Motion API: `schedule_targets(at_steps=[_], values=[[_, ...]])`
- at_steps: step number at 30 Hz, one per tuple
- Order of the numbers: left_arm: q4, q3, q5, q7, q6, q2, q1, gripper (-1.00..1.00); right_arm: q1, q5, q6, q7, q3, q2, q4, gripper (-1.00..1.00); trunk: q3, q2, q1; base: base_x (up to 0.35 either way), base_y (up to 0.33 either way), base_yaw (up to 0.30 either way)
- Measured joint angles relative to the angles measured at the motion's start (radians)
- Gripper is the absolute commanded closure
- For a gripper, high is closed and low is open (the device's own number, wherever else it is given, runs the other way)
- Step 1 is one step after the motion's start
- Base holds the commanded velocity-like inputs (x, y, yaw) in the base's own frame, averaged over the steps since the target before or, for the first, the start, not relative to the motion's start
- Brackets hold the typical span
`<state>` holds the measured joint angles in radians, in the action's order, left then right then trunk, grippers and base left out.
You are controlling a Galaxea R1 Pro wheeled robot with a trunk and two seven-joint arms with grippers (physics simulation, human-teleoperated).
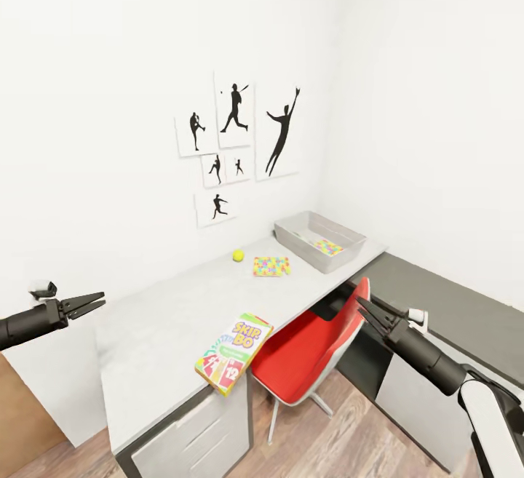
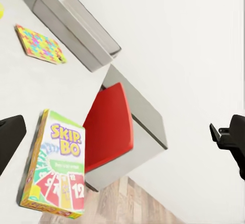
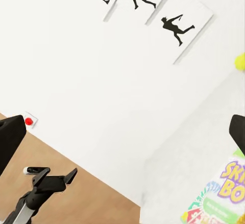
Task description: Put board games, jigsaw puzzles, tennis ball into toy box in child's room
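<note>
The robot stands off the near end of the table (image 1: 167, 318), both arms held out in front and away from everything — a travelling pose, I'd say, not a reaching one. The left gripper (image 1: 93, 302) hangs above the table's left edge with its fingers parted and nothing between them; the right gripper (image 1: 367, 309) sits beside the red chair (image 1: 309, 358), fingers likewise spread and empty. The Skip-Bo box (image 1: 233, 351) lies flat at the near corner of the table, one end poking just over the edge, which should make it the easiest thing to pick up first. Farther along, the tennis ball (image 1: 238, 255) rests near the wall, and one jigsaw puzzle (image 1: 271, 266) lies flat between the ball and the toy box (image 1: 297, 234). The toy box sits at the far end by the corner, and a second puzzle (image 1: 328, 247) already lies on its floor. So one puzzle is done; the ball, the other puzzle and this game box remain here — the chair, tucked under the table, may crowd the right arm's approach.
</note>
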<state>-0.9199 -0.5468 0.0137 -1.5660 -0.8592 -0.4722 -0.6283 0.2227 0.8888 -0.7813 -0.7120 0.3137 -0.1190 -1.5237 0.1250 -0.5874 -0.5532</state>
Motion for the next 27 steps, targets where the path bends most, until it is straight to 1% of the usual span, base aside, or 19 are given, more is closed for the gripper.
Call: schedule_targets(at_steps=[17,27], values=[[0.000,0.001,0.000,0.000,0.000,0.000,0.000,-1.00,0.000,0.003,0.004,-0.002,0.005,0.000,0.036,-1.00,0.000,0.000,0.000,-0.009,-0.015,-0.271],[0.000,0.001,0.000,0.000,0.000,0.000,0.000,-1.00,0.000,0.001,0.006,-0.001,0.006,0.000,0.056,-1.00,0.000,0.000,0.000,-0.149,0.000,-0.270]])
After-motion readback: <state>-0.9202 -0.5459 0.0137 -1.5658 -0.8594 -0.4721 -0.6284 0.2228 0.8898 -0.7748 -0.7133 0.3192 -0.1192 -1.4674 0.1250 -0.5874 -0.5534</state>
